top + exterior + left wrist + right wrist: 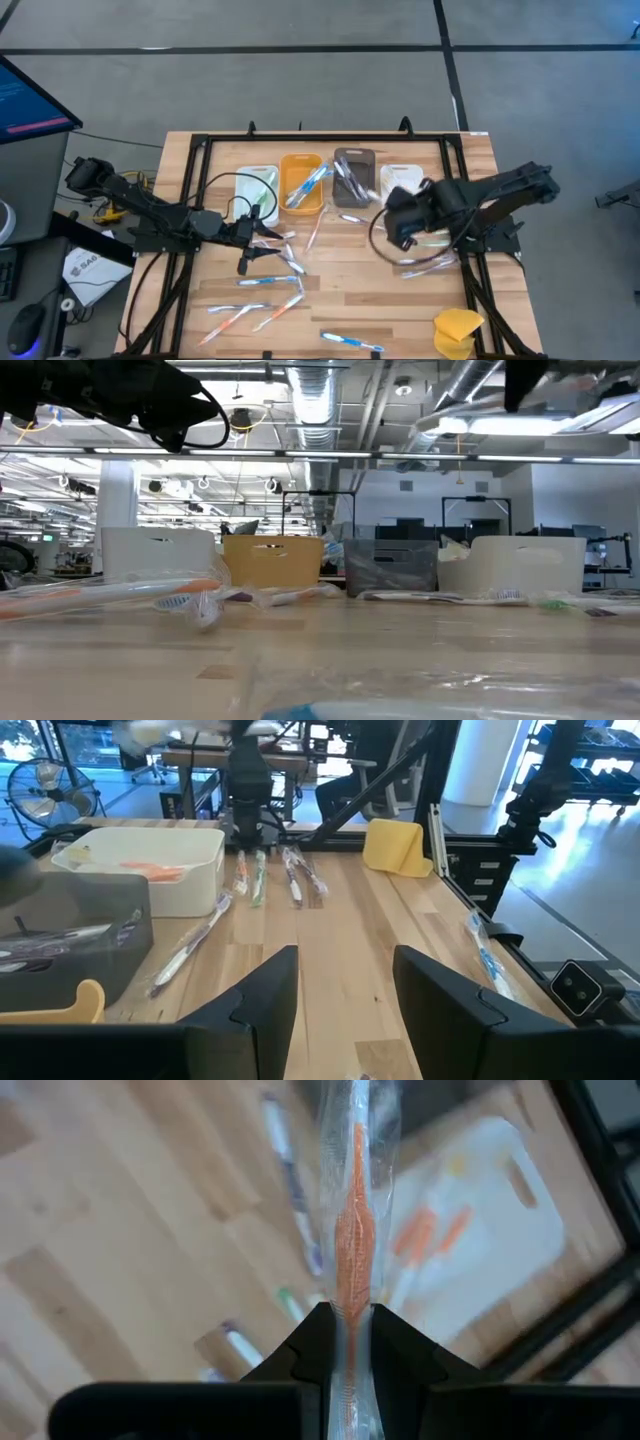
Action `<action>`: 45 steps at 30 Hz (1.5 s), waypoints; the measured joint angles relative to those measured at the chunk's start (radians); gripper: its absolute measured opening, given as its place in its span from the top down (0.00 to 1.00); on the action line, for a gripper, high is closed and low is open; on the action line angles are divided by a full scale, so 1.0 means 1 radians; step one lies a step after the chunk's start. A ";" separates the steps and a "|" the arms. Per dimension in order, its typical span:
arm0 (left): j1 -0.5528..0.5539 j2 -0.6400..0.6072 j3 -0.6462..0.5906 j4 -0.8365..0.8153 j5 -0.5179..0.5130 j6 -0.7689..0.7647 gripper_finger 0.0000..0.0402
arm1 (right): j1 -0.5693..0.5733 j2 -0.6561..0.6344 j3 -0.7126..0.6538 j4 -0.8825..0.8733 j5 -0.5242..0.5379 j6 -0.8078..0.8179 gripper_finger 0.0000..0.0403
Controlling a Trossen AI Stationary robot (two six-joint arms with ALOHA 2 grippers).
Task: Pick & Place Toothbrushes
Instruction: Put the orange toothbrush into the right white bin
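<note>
Right claw pinches a wrapped orange toothbrush upright.

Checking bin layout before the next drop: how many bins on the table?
4, in a row along the far side: white bin at the left end, orange bin, grey bin, and a second white bin partly under the right arm. None appear hidden.

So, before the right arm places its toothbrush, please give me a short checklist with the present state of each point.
1. Right gripper shut on the orange toothbrush: ok.
2. Toothbrush still in its clear wrapper: ok.
3. White bin below, with orange brushes inside: ok.
4. Gripper centred over that bin: cannot tell.
5. Left gripper open, holding nothing: ok.
6. Left arm well apart from the right arm: ok.
</note>
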 joint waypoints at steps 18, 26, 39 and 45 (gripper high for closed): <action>0.001 0.000 0.000 0.003 0.000 0.007 0.60 | -0.259 -0.270 -0.426 0.190 -0.006 0.033 0.89; 0.001 0.000 0.000 0.003 0.000 0.002 0.60 | -0.342 -0.265 -0.556 0.381 -0.047 -0.047 0.89; 0.001 0.000 0.000 0.000 0.000 0.001 0.60 | -0.440 -0.265 -0.750 0.610 -0.135 -0.113 0.89; 0.001 0.000 0.000 0.000 0.000 0.001 0.60 | -0.464 -0.265 -0.779 0.617 -0.147 -0.114 0.89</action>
